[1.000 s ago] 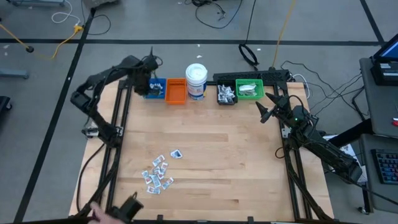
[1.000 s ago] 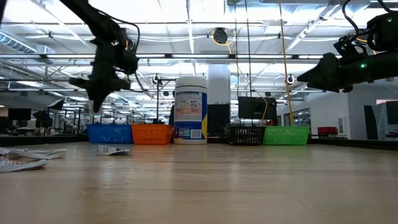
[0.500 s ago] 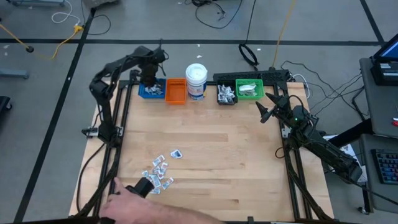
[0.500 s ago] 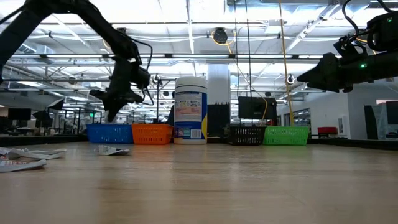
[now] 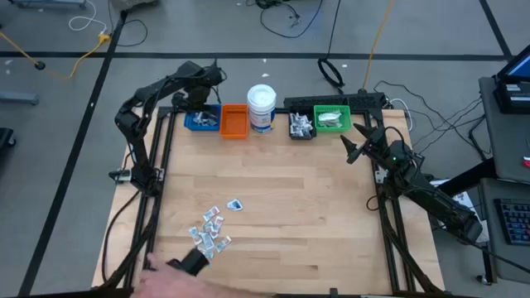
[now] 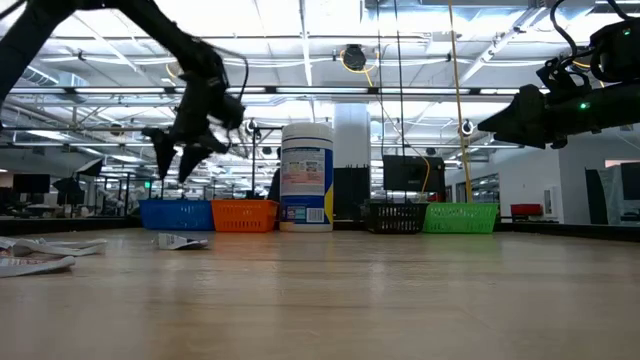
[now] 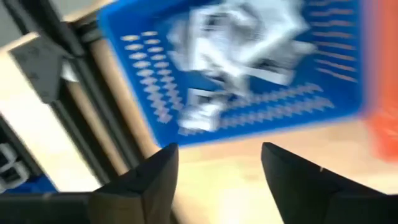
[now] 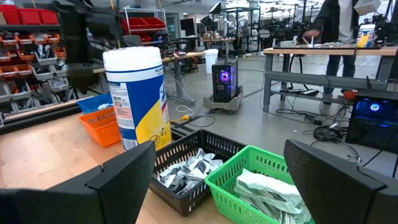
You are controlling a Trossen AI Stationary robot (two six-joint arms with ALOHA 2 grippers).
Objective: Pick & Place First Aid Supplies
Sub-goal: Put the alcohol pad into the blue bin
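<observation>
- Your left gripper (image 5: 201, 106) hangs above the blue bin (image 5: 202, 120) at the table's far-left corner; in the low view its fingers (image 6: 160, 160) point down, spread apart, with nothing between them.
- Left wrist view: the two dark fingers (image 7: 149, 180) stand apart over the blue bin (image 7: 155, 118), which holds a heap of white and silvery packets (image 7: 236, 37). The picture is blurred, so you cannot count them.
- Your right gripper (image 5: 351, 151) waits in the air near the table's right edge, just in front of the green bin (image 5: 333, 120); fingers wide apart, empty.
- Bins along the far edge, left to right: blue, orange bin (image 5: 234, 121), white jar (image 5: 261, 108), black bin (image 5: 301, 126), green. The black and green bins both hold packets (image 8: 186, 169).
- A loose cluster of packets (image 5: 211, 232) lies on the table (image 5: 315, 215) near the front-left, with one packet (image 5: 235, 204) slightly apart toward the bins.
- A person's hand (image 5: 178, 277) reaches in at the front edge, holding a dark object (image 5: 192, 262) just beside that cluster.
</observation>
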